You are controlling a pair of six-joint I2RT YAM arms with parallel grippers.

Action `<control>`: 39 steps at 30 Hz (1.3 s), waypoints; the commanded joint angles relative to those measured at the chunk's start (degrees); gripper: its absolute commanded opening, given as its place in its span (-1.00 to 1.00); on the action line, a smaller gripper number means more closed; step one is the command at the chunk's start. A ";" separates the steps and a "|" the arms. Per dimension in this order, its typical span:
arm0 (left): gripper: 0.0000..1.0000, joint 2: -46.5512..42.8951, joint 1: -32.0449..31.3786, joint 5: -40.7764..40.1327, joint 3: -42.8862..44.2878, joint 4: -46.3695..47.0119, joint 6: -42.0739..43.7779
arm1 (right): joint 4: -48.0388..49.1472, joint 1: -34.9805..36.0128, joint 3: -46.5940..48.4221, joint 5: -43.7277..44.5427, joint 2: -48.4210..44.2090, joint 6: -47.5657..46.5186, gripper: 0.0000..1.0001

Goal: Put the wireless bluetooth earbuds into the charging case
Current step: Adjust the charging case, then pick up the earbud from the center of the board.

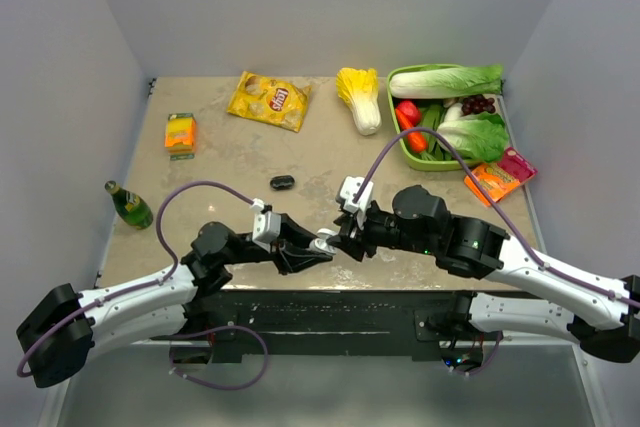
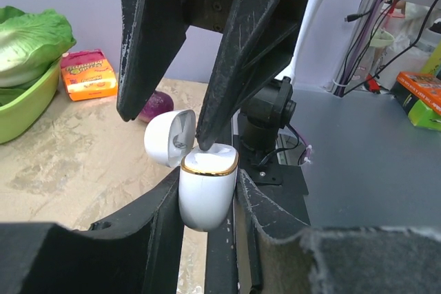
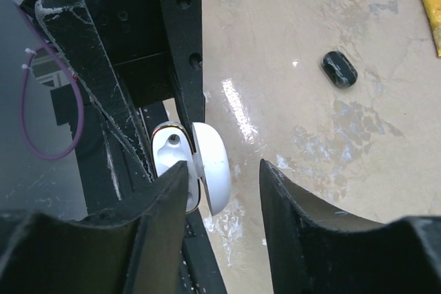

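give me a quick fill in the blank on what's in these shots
1. The charging case held in the left gripper is ___ in colour.
2. Its lid is ___.
3. The small object lying alone on the table is ___ in colour.
Missing words: white; open; black.

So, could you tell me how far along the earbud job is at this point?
Done: the lid of the white case is open, and a white bud seems seated inside. In hand: the left gripper clamps the white case while the open right gripper hovers at its mouth. Left: closing the lid, and the black case lies untouched on the table; no other buds are visible.
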 commanded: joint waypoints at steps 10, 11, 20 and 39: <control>-1.00 -4.09 0.33 -8.03 -5.02 7.12 -0.79 | 12.29 -0.39 -4.11 23.09 -11.60 9.42 0.50; -1.00 -5.48 0.33 -8.91 -6.76 8.95 -1.40 | 11.86 -0.74 -4.99 27.46 -11.62 12.13 0.50; -1.00 -11.73 0.16 -16.92 -15.74 21.52 -4.12 | 9.56 -8.92 -15.89 27.86 -0.47 30.25 0.25; -1.00 -16.22 -0.90 -17.80 -19.00 17.15 -2.63 | 23.81 -12.26 -23.37 14.58 17.47 27.62 -0.31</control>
